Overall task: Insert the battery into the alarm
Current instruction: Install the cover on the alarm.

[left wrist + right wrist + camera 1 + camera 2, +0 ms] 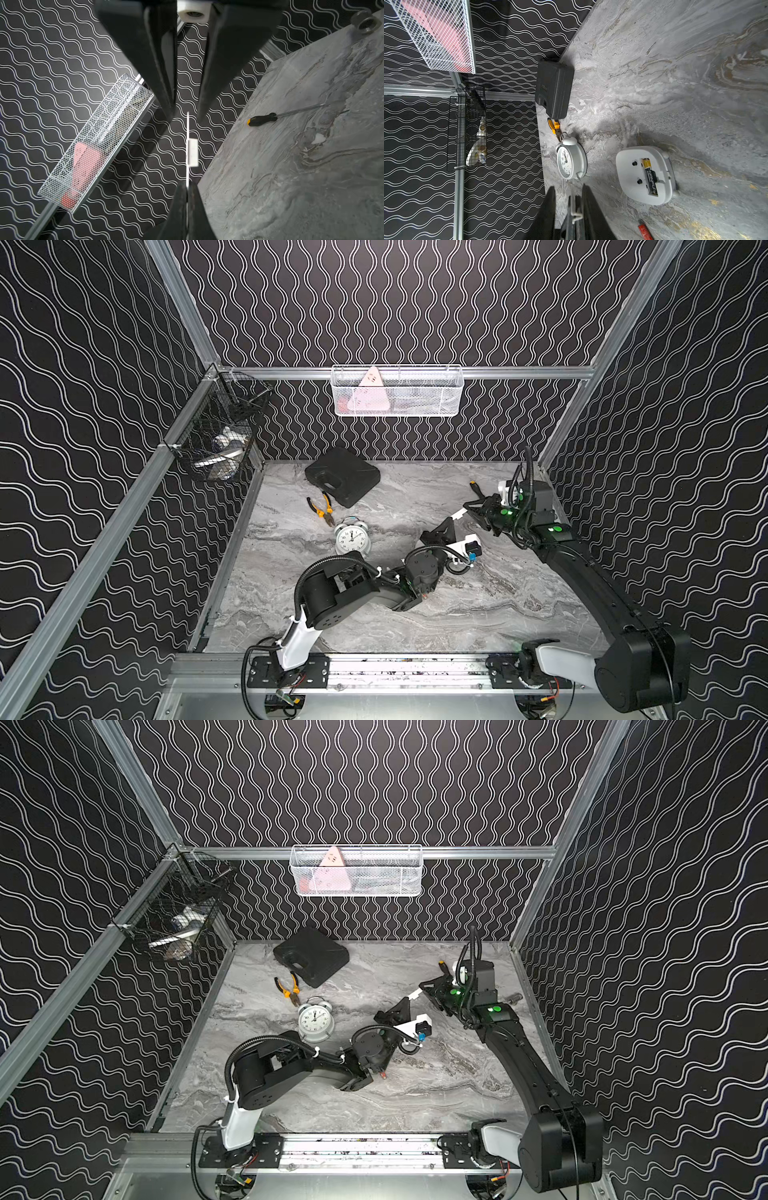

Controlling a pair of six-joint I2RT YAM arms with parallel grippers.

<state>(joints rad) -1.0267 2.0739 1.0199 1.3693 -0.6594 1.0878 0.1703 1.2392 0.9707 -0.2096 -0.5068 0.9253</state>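
The left gripper (451, 519) pinches the white cover (192, 151) tight, and at its two o'clock the right gripper (468, 507), fingers slightly apart, seems to straddle the cover's tip.

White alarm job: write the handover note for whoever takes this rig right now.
Left claw: shut on a thin white plastic plate, likely the battery cover, held in the air.
Right claw: open, fingers straddling the plate's far end, not clamped.
Flat white rounded alarm: face down on the grey marbled table, compartment uncovered.
Done: black-and-gold cylindrical battery sits in the compartment.
Left: probably pass the plate over and refit it.
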